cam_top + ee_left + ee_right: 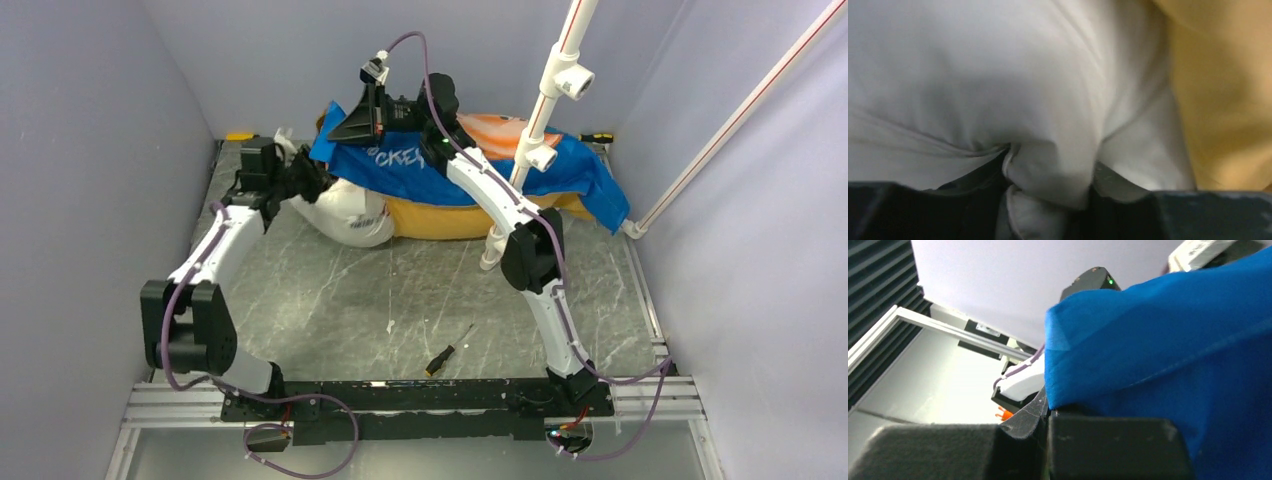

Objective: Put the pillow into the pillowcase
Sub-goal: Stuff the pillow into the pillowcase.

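Note:
The pillowcase (560, 165) lies across the back of the table, blue side up and orange-yellow side (440, 218) beneath. My right gripper (358, 120) holds its blue upper edge raised at the left end. In the right wrist view the blue cloth (1158, 350) comes out of the shut right gripper (1045, 412). The white pillow (350, 215) sticks out of the left opening, the rest hidden inside. My left gripper (308, 180) pinches its end. In the left wrist view a fold of the pillow (1048, 165) is squeezed in the left gripper (1053, 187), beside yellow fabric (1223, 100).
A small screwdriver (447, 353) lies on the marble table (330, 300) near the front. Another screwdriver (598, 137) and a yellow item (240, 135) lie along the back edge. A white pole (545, 110) stands over the pillowcase. Grey walls close in on three sides.

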Motion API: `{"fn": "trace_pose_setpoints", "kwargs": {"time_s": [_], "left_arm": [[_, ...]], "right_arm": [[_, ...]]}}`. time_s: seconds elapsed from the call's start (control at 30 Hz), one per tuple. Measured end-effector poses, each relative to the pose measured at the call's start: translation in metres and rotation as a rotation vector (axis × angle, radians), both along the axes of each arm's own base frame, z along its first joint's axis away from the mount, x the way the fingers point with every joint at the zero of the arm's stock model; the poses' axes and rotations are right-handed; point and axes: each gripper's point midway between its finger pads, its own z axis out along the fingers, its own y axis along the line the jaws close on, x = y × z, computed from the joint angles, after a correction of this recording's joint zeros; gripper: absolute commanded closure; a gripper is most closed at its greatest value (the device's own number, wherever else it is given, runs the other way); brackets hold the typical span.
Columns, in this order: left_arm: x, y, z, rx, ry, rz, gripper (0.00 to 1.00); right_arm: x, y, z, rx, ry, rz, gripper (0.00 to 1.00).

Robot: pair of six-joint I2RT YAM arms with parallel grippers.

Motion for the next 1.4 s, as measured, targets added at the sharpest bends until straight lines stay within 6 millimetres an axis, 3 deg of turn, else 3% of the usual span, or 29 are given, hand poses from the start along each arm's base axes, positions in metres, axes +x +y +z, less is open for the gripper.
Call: {"fn": "trace_pose_setpoints", "kwargs": {"time_s": [0.1,0.23,0.43,0.5,0.7,0.9,0.93,0.97,1.0,1.17,1.3,1.4], "left_arm": [[0.031,-0.038,0.03,-0.073,-0.164,-0.059,1.0],[0.052,-0.071,0.059,-0.185,-0.32,-0.078,1.0],[0.052,-0.08,0.05,-0.142,-0.438,-0.002,1.0],[0.055,-0.084,0.056,-0.112,-0.499,0.013,1.0],[0.069,-0.111,0.086,-0.153,-0.736,0.006,1.0],[0.058,-0.124,0.073,-0.079,-0.689,0.042,1.0],[0.056,-0.12,0.072,-0.052,-0.659,0.062,1.0],[0.053,-0.114,0.072,-0.023,-0.628,0.084,1.0],[0.049,-0.107,0.072,0.006,-0.594,0.11,1.0],[0.039,-0.084,0.055,0.089,-0.447,0.195,1.0],[0.035,-0.074,0.028,0.146,-0.342,0.224,1.0],[0.034,-0.071,0.02,0.172,-0.306,0.232,1.0]], "right_arm": [[-0.005,0.005,0.013,0.041,-0.031,0.051,1.0],[-0.011,0.005,0.014,0.048,-0.042,0.106,1.0],[-0.031,-0.003,0.011,0.036,-0.096,0.205,1.0],[-0.039,-0.005,0.011,0.034,-0.118,0.243,0.98],[-0.049,-0.002,0.01,0.038,-0.161,0.267,0.68],[-0.063,0.003,0.032,0.063,-0.198,0.191,0.45],[-0.06,-0.002,0.039,0.07,-0.219,0.16,0.39],[-0.055,-0.006,0.044,0.073,-0.233,0.133,0.15],[-0.046,-0.014,0.049,0.073,-0.254,0.081,0.02],[0.008,-0.042,0.05,0.005,-0.303,-0.18,0.0],[0.047,-0.052,0.024,-0.143,-0.345,-0.374,0.0],[0.061,-0.056,0.0,-0.264,-0.413,-0.475,0.0]]}}
